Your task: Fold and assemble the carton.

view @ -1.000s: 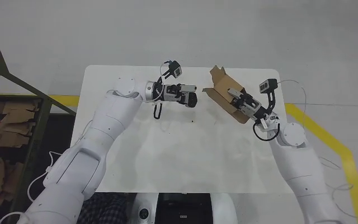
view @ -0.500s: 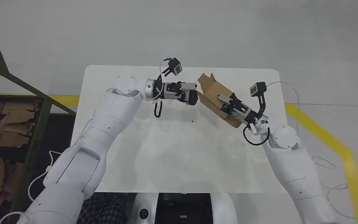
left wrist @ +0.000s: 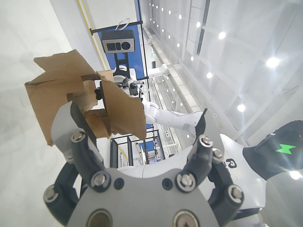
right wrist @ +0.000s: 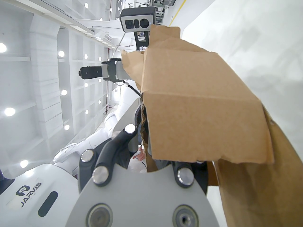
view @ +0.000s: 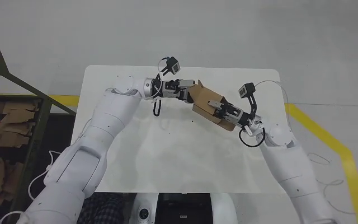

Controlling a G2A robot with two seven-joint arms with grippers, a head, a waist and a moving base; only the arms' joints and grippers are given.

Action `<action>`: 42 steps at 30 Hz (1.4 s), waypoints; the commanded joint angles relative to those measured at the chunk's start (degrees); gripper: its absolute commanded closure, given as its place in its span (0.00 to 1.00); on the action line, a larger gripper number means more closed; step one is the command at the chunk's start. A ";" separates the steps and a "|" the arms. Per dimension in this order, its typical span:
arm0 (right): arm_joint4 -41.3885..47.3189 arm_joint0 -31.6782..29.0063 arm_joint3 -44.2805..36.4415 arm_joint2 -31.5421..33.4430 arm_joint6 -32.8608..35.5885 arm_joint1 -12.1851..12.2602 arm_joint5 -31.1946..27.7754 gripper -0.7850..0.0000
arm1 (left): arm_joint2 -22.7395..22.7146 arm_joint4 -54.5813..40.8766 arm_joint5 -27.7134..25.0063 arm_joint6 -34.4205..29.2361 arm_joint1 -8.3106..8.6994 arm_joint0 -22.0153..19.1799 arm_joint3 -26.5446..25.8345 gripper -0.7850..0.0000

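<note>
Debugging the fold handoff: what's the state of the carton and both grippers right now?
carton: partly folded, end flaps loose and open, not yet a closed box.
right gripper: jaws shut on the carton, holding it.
left gripper: jaws wide open at the carton's flap end, nothing clamped.

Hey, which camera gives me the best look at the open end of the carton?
The left wrist view: it faces the open end of the carton, flaps splayed. The top view shows the carton small, from above. The right wrist view shows its closed outer panels close up.
</note>
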 commanded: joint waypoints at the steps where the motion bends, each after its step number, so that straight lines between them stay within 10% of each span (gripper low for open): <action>1: 0.01 0.36 0.42 -0.09 0.46 -0.03 0.08 1.00 | 0.18 -0.29 -0.06 0.07 -0.20 -0.04 0.36 0.00; 42: 6.56 -0.10 0.09 -1.30 16.17 0.38 3.73 1.00 | -2.26 2.28 -0.11 1.77 -0.15 -1.49 3.25 0.00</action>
